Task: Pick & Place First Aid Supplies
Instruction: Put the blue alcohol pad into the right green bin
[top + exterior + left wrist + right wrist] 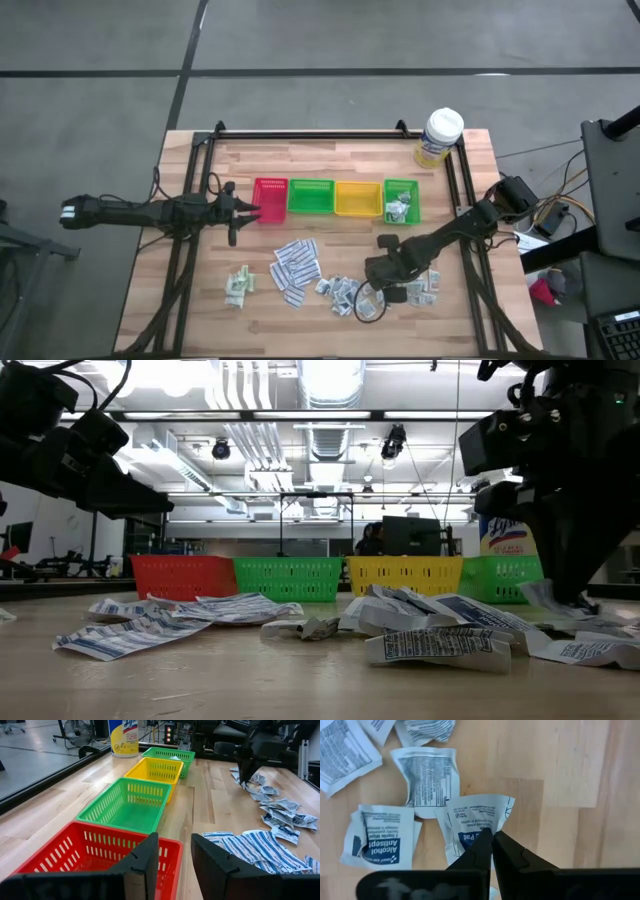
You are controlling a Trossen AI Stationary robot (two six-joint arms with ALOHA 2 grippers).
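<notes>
Right claw (pixel 491 840) is down on the near right part of the wooden surface (pixel 330 315), its dark fingers pinched together on the edge of a crinkly white alcohol pad packet (pixel 477 817) with blue print. Around it lies a loose cluster of similar little square paper packets (pixel 345 290), all wrinkled and lying flat, some printed side up with fine black text.

Left claw (pixel 172 862) hangs over the near end of the red basket (pixel 270 198) on the left, fingers parted with nothing between them.

More supplies on the planks: a fan of long white strips with blue stripes (pixel 295 268) near the middle, overlapping each other, and a small pile of pale green-white sachets (pixel 238 285) farther left.

Four mesh-walled plastic baskets sit in a row across the middle: red, green (pixel 311 196), yellow (pixel 357 197), then another green (pixel 402 200) at the right end. That last one has a few packets in it; the first green and the yellow look bare inside. I can't see the whole of the red one's floor.

A white-lidded tub with a yellow label (pixel 439 137) stands at the far right corner.
</notes>
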